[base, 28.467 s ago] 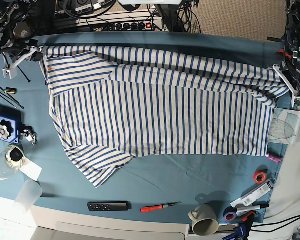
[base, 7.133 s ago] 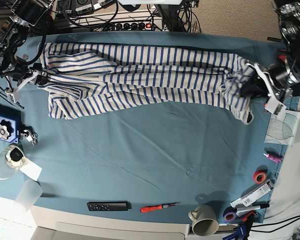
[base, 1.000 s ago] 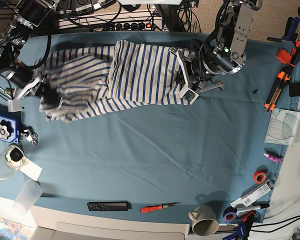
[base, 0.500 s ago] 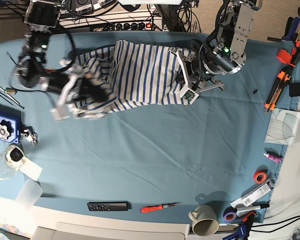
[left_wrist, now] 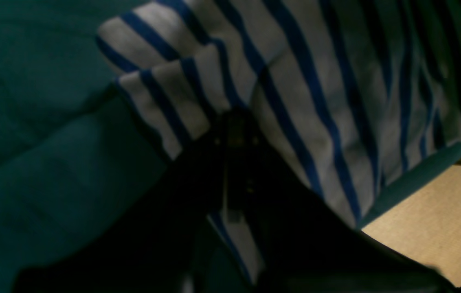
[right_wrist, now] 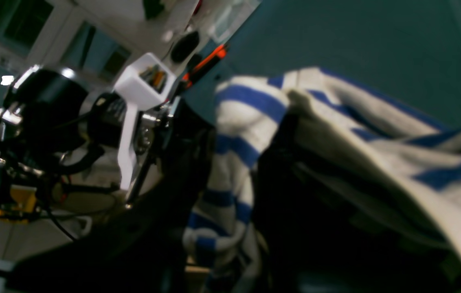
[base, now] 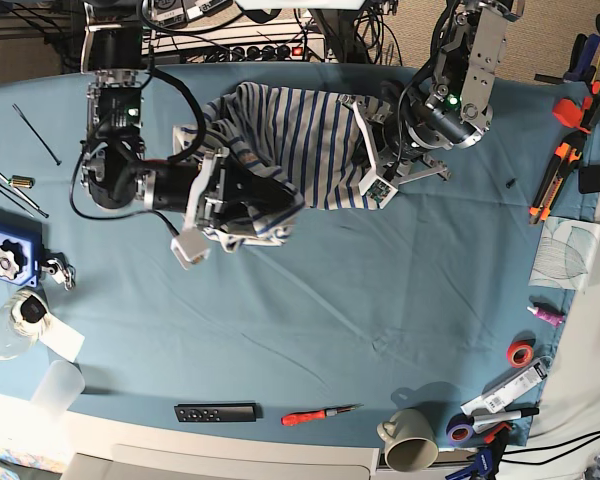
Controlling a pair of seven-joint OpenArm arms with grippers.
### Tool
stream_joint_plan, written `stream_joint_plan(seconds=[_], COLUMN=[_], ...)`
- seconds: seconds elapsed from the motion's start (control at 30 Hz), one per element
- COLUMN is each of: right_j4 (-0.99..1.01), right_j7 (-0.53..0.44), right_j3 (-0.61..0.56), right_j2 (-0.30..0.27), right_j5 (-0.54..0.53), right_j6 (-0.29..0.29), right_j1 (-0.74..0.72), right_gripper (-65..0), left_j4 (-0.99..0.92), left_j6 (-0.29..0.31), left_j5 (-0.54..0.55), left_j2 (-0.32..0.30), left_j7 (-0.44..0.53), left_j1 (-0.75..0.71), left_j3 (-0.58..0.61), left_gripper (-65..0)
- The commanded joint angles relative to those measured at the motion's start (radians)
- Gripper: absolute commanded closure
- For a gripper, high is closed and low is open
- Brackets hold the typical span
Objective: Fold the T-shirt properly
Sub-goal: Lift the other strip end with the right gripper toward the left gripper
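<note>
**A:** Teal cloth [base: 310, 300] covers the whole bench in the base view, tools scattered round its edges. The T-shirt [base: 300, 150] sits bunched at the far middle, stretched between both arms. How would you carry this fold through?

**B:** The right gripper [base: 242, 205], on that view's left, has an end of the shirt over it, so its jaws are hidden here. I'd carry that end across level and keep the layers from rucking underneath.

**A:** And the left wrist view?

**B:** Dark, but the left gripper [left_wrist: 236, 134] sits clamped tight on a folded edge of striped fabric, teal cloth below. That's the anchor; it should stay put so the crease lands straight.

**A:** Right wrist view?

**B:** Blurred. The shirt drapes thickly over the right gripper [right_wrist: 271, 175], which seems closed on a bundle of layers, though I can't see the jaws clearly. I judge a bundle that thick risks a lumpy fold, so lay it down flat before letting go.
</note>
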State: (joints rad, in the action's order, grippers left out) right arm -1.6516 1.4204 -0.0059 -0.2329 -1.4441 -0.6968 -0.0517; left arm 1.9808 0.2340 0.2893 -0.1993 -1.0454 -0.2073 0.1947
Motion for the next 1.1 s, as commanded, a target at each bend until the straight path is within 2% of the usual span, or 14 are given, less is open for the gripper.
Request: stream_joint_plan(seconds=[0.0, 0.1, 0.43, 0.6, 0.7, 0.87, 1.07], right_j4=[-0.018, -0.018, -0.018, -0.018, -0.018, -0.016, -0.015], right_j7=[-0.024, -0.024, -0.024, -0.024, -0.024, -0.024, -0.024], right_j3=[-0.012, -0.049, -0.065, -0.066, -0.077, -0.172, -0.326], right_j2=[0.001, 0.006, 0.006, 0.006, 0.008, 0.025, 0.069], right_j5=[-0.039, -0.039, -0.039, -0.039, -0.039, -0.033, 0.062], right_j6=[-0.001, -0.001, -0.001, -0.001, -0.001, -0.001, -0.001], right_j1=[-0.026, -0.034, -0.034, -0.038, -0.059, -0.123, -0.154], right_gripper=[0.0, 0.0, 0.0, 0.0, 0.0, 0.0, 0.0], left_j4=[0.023, 0.059, 0.225, 0.348, 0.375, 0.375, 0.375], left_j6=[-0.008, -0.029, -0.029, -0.112, -0.115, -0.110, -0.103], left_j5=[0.011, 0.011, -0.004, -0.054, -0.045, 0.038, 0.048], left_j2=[0.002, 0.003, 0.003, 0.002, 0.002, 0.002, 0.003], left_j7=[-0.003, -0.008, 0.023, 0.024, 0.031, 0.043, 0.041], left_j1=[0.005, -0.002, -0.080, -0.169, -0.229, -0.295, -0.311], left_j3=[-0.002, -0.002, -0.013, -0.124, -0.232, -0.360, -0.381], left_gripper=[0.0, 0.0, 0.0, 0.0, 0.0, 0.0, 0.0])
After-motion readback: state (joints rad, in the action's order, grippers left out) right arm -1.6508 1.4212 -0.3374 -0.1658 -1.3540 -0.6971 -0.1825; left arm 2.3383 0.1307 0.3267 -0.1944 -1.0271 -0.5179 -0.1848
